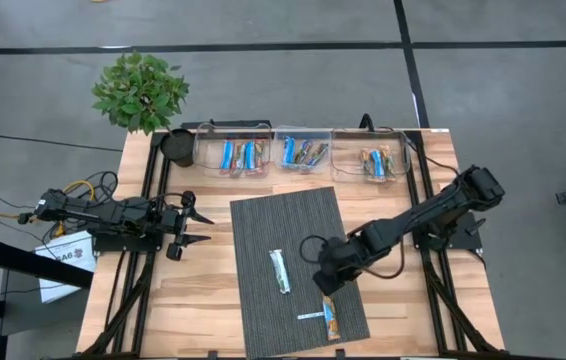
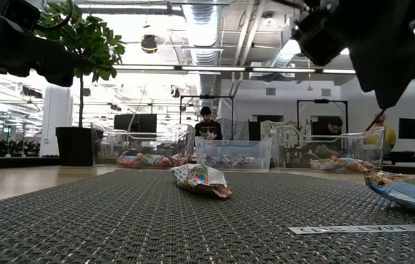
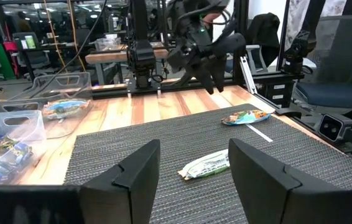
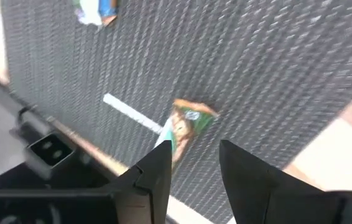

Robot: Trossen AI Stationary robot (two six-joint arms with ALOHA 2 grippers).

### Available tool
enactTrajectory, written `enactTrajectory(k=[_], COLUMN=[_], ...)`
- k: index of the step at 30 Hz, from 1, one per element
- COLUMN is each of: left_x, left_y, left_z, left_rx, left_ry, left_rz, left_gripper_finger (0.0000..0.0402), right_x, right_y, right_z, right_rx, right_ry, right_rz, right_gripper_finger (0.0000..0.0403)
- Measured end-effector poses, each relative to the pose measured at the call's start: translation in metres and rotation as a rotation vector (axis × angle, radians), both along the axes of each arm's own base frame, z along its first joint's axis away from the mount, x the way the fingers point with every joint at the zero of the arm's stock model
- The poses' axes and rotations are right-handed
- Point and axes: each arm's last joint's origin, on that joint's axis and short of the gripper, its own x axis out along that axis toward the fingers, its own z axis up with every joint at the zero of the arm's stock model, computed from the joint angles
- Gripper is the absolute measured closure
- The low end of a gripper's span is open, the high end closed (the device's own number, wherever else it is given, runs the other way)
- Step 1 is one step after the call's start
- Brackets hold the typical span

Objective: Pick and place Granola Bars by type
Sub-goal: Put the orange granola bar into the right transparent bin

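Two Granola Bars lie flat on the dark grey mat [image 1: 293, 230]. One is silvery white and green [image 1: 280, 271] [image 3: 206, 165], in the mat's middle. The other is orange, brown and blue [image 1: 331, 318] [image 4: 185, 127], near the mat's near right corner. My right gripper [image 1: 325, 284] [image 4: 194, 168] hangs open above the mat, slanting down, just far of the orange bar and touching nothing. My left gripper [image 1: 199, 222] [image 3: 194, 180] waits open and level at the table's left, pointing at the mat. More bars lie in three clear bins at the far edge.
A thin white strip [image 1: 313, 315] [image 4: 132, 115] lies on the mat beside the orange bar. The clear bins [image 1: 233, 152] [image 1: 303, 150] [image 1: 371, 155] line the far edge. A black pot [image 1: 177, 147] with a green plant [image 1: 141, 90] stands at the far left. People show beyond the table in the low view.
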Motion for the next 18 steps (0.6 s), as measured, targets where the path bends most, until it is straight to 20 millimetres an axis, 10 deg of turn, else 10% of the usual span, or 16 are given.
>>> enactTrajectory(k=[9, 18], left_x=[0.000, 0.000], left_y=[0.000, 0.000], left_z=[0.000, 0.000], left_rx=[0.000, 0.000], left_ry=[0.000, 0.000], left_rz=[0.000, 0.000], left_gripper_finger=[0.0217, 0.0217], right_x=[0.015, 0.013], right_y=[0.035, 0.074], right_z=[0.025, 0.006], right_rx=[-0.099, -0.066], right_ry=[0.049, 0.146], right_rz=[-0.043, -0.133], right_gripper_finger=[0.0278, 0.0278])
